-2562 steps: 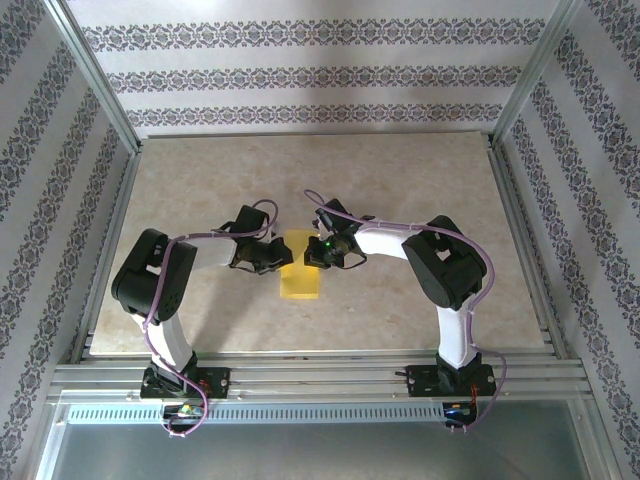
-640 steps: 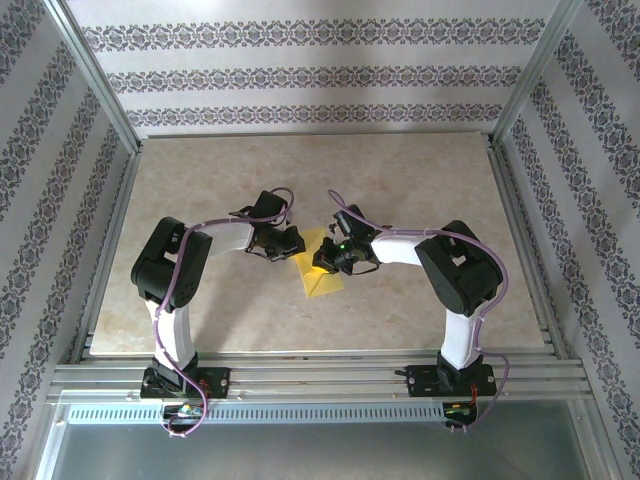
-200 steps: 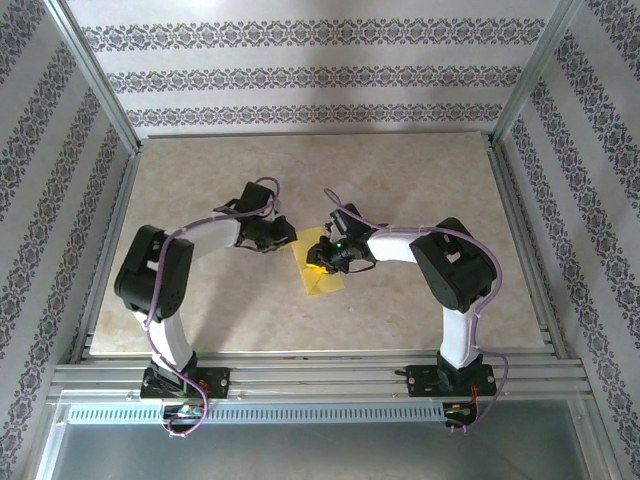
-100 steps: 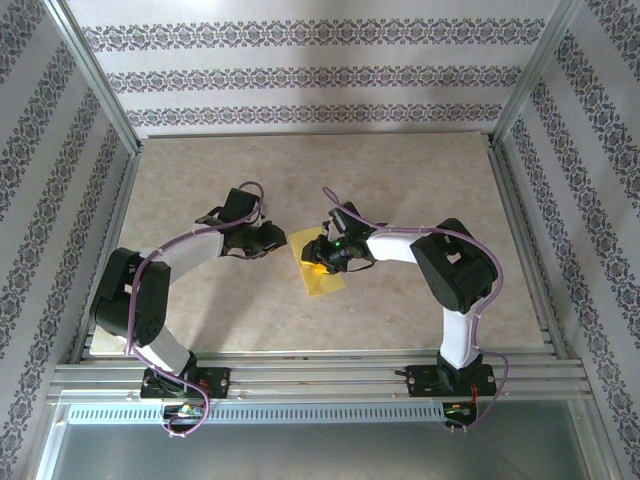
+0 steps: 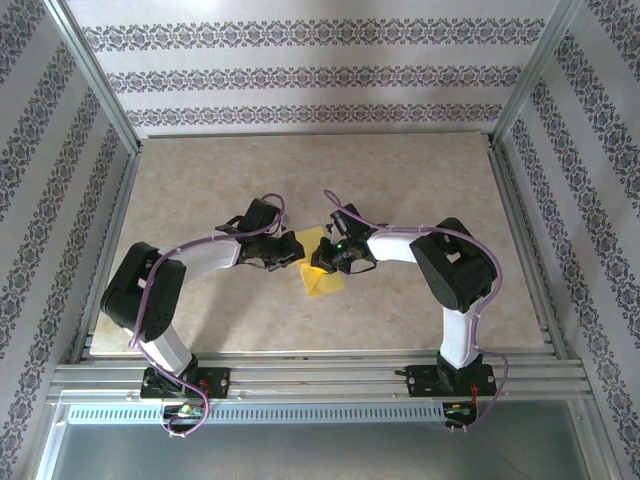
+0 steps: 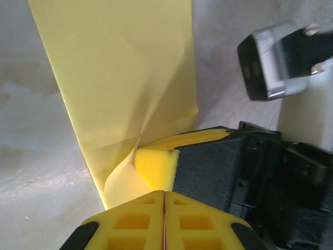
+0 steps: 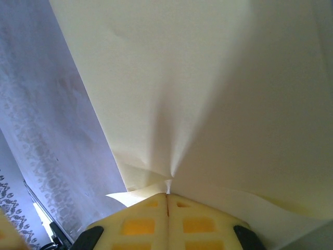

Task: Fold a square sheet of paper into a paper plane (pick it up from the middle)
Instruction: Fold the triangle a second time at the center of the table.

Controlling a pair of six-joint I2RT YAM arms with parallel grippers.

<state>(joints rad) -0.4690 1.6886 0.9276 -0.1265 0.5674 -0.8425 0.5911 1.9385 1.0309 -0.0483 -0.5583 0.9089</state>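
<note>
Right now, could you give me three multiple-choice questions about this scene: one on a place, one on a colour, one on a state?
1. Where on the table is the paper? A at its far edge; B between the two grippers; C at its near right corner.
2. What colour is the paper? A white; B yellow; C blue.
3. How is the right gripper? A wide open; B shut, empty; C shut on the paper.
Answers: B, it lies between the left gripper and the right one; B, plainly yellow; C, creases fan from its closed fingertips.
</note>
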